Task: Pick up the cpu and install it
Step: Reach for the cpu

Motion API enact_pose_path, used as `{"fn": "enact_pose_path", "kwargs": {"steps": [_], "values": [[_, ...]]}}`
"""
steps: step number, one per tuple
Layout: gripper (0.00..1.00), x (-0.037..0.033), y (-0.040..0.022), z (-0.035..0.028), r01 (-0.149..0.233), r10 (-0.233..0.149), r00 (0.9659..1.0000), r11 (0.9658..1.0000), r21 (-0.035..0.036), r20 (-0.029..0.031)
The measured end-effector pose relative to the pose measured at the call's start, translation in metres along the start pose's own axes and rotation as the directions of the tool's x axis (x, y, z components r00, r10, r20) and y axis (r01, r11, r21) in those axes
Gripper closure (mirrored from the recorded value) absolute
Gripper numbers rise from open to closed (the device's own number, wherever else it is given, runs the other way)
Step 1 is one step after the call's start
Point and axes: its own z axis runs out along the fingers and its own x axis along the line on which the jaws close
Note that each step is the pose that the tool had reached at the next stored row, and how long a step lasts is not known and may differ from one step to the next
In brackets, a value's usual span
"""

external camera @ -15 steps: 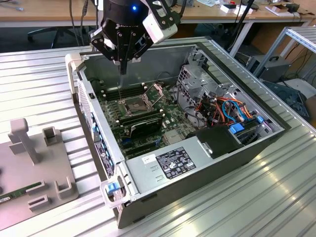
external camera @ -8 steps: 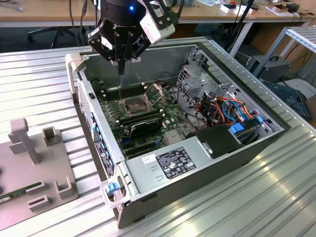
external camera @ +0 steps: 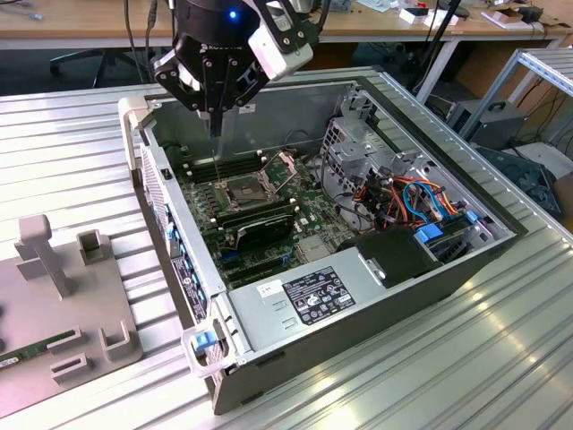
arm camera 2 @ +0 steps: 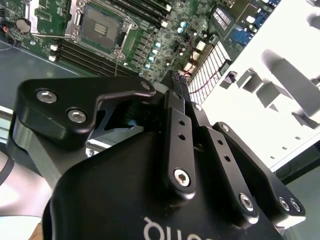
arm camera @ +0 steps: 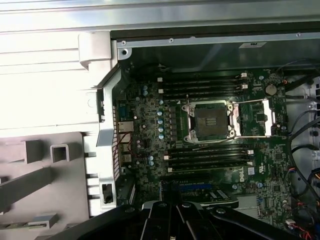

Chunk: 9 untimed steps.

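Observation:
My gripper [external camera: 215, 124] hangs above the open computer case, over its back left part in the exterior view, with its thin fingers pointing down and drawn together. In the second wrist view the gripper [arm camera 2: 180, 80] looks shut, with nothing visible between the tips. The square dark socket [external camera: 242, 191] lies below and slightly to the exterior view's right of the fingertips. Its hinged metal frame [external camera: 279, 167] is swung up. The socket [arm camera: 209, 122] looks bare inside in both wrist views [arm camera 2: 102, 25]. The cpu is out of view.
The case's side wall [external camera: 154, 175] rises close to the gripper. A grey fixture [external camera: 67, 305] holding a green memory stick [external camera: 31, 348] lies at the exterior view's left. The coloured cables [external camera: 412, 202] and drive cage [external camera: 358, 134] fill the case's right.

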Motion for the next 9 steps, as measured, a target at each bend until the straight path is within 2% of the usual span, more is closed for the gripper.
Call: {"fn": "enact_pose_path", "kwargs": {"steps": [9], "values": [[0.89, 0.0037, -0.0003, -0.0001, 0.0, 0.0, 1.0, 1.0, 0.0, 0.0]]}}
